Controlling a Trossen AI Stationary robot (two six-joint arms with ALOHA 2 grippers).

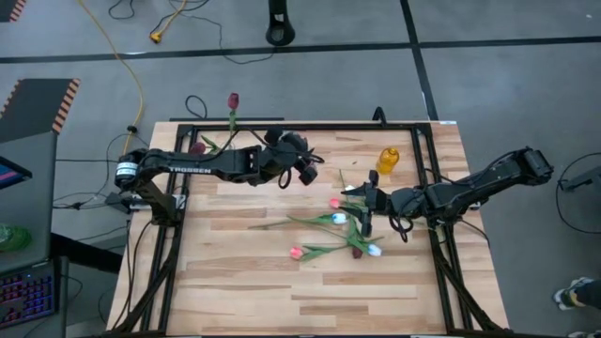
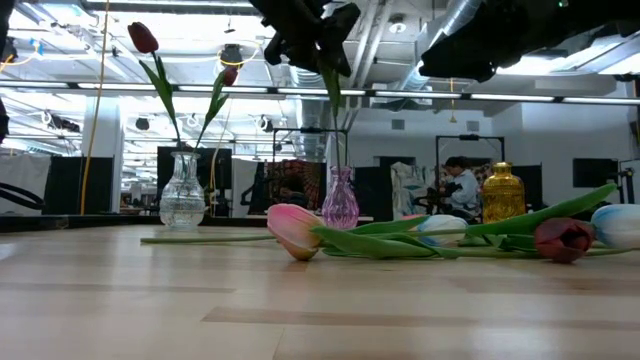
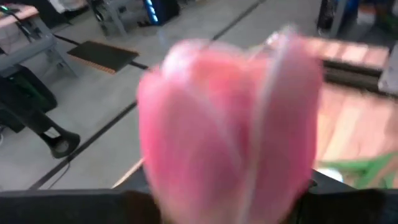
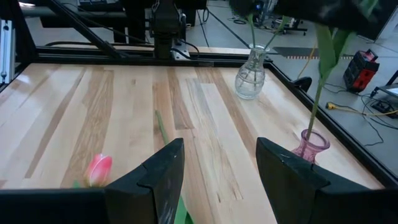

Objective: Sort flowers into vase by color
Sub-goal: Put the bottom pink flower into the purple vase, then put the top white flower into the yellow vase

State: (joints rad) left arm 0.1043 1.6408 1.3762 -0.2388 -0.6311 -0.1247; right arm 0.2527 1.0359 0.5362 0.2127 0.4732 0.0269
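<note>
My left gripper [image 2: 318, 55] hangs above the pink glass vase [image 2: 340, 200], opening around a pink tulip whose head [image 3: 230, 130] fills the left wrist view. The tulip's green stem [image 2: 334, 125] runs down into the vase's mouth. A clear vase [image 2: 183, 190] holds two dark red tulips [image 2: 143, 38]. Several tulips lie flat on the table: pink [image 1: 297, 252], dark red [image 1: 355, 252], white [image 1: 374, 250] and others [image 1: 338, 218]. My right gripper [image 1: 362, 202] hovers open just above them; a pink head [image 4: 98, 169] lies ahead of its fingers. My left gripper is letting go of the pink tulip at the upper part of its stem [image 2: 330, 85], tilted well off straight down. The fingers themselves hide the place of contact. The tulip stands upright below the gripper, its lower stem inside the pink vase [image 4: 309, 146].
A gold vase [image 1: 389, 160] stands near the table's far right corner. A black metal frame [image 1: 427, 141] borders the table. Bare wood lies along the near edge [image 1: 310, 300]. A person [image 2: 462, 185] sits in the room beyond.
</note>
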